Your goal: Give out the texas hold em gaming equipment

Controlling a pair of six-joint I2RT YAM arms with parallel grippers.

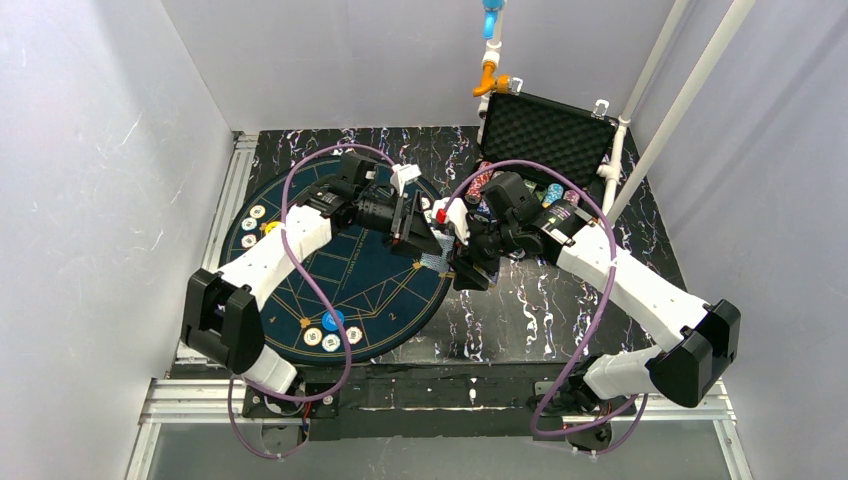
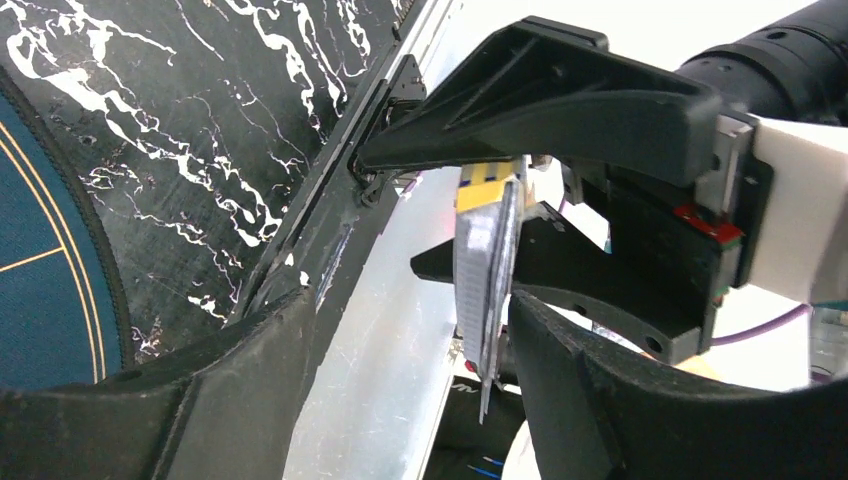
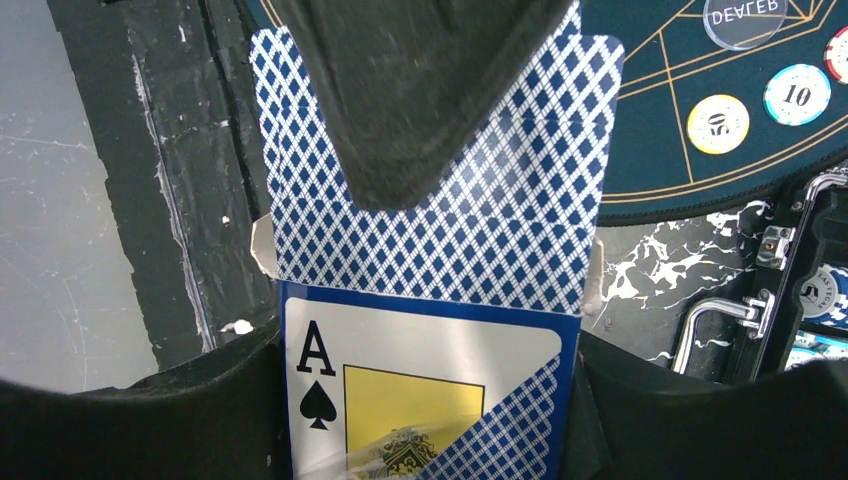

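Card box (image 3: 440, 270) edges pinched in right hand (image 3: 425, 385) (flap (image 3: 525, 150) open).

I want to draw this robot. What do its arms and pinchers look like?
The left arm and right arm match: chunky white tubes with big black boxy joints. A thin purple cable loops beside each. The left gripper and right gripper have black, wedge-shaped fingers; the right one carries a small red patch.
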